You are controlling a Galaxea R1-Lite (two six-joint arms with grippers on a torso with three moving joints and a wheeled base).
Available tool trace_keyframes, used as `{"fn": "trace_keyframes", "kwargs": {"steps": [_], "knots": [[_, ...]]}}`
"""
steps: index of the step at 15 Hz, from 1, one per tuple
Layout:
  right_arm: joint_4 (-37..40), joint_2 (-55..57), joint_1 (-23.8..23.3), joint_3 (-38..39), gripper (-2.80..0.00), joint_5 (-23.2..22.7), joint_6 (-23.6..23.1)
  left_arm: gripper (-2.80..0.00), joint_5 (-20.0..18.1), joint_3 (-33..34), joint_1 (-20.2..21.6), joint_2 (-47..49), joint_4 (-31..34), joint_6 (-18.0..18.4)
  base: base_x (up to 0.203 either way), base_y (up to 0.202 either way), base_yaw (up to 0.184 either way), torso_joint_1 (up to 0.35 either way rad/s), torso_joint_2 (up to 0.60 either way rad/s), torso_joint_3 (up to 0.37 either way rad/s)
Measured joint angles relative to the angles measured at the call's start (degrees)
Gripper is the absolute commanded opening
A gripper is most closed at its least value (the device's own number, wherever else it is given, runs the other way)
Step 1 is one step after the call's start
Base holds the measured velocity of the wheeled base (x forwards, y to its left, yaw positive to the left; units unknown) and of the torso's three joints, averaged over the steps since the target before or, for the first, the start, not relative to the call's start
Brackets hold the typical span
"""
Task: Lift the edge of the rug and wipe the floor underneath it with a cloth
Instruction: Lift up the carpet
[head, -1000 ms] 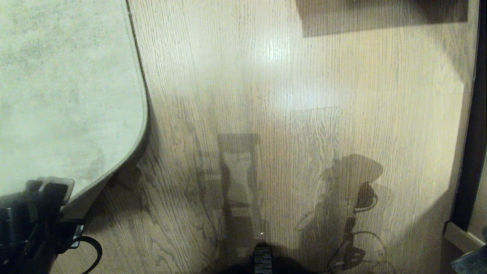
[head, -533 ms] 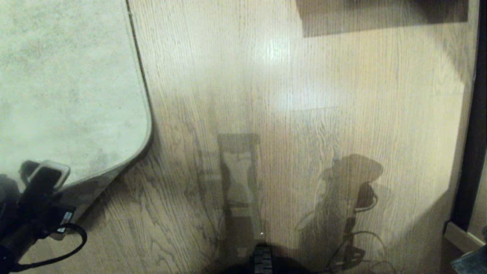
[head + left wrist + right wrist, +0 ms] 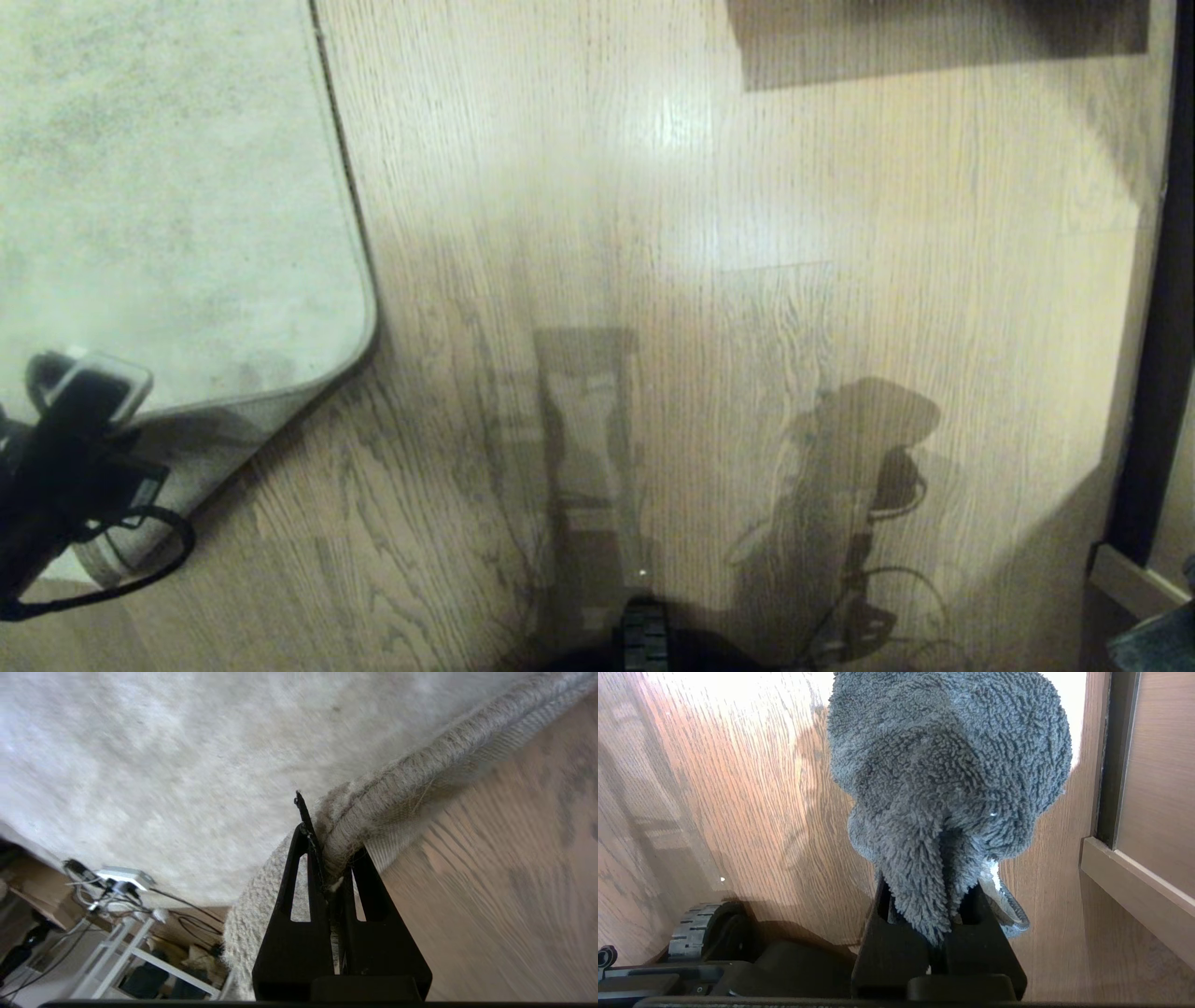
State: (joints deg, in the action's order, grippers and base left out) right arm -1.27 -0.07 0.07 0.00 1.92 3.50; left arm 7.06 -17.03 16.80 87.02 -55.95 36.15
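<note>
Left gripper, lower left of the head view: jaws clenched on the rug edge, corded border raised, woven backing exposed above wood-grain floor. Right gripper: jaws grasp the fuzzy grey cloth, hiding the fingertips.
</note>
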Motion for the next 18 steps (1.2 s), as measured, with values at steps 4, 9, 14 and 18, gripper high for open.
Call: {"fn": "trace_keyframes", "kwargs": {"steps": [4, 9, 14, 18], "knots": [[0.00, 0.00, 0.00, 0.00, -2.80, 0.00, -0.02, -2.80, -0.14, -0.09, 0.83, -0.01, -0.11, 0.16, 0.000, 0.000, 0.000, 0.000, 0.00, 0.000], [0.00, 0.00, 0.00, 0.00, -2.80, 0.00, 0.00, -2.80, -0.06, 0.41, 0.87, -0.02, -0.15, 0.40, 0.000, 0.000, 0.000, 0.000, 0.00, 0.000], [0.00, 0.00, 0.00, 0.00, -2.80, -0.01, 0.00, -2.80, -0.09, 0.87, 1.63, -0.06, -0.17, 0.37, 0.000, 0.000, 0.000, 0.000, 0.00, 0.000], [0.00, 0.00, 0.00, 0.00, -2.80, 0.00, -0.02, -2.80, -0.14, 1.22, 1.81, -0.15, -0.16, 0.37, 0.000, 0.000, 0.000, 0.000, 0.00, 0.000]]}}
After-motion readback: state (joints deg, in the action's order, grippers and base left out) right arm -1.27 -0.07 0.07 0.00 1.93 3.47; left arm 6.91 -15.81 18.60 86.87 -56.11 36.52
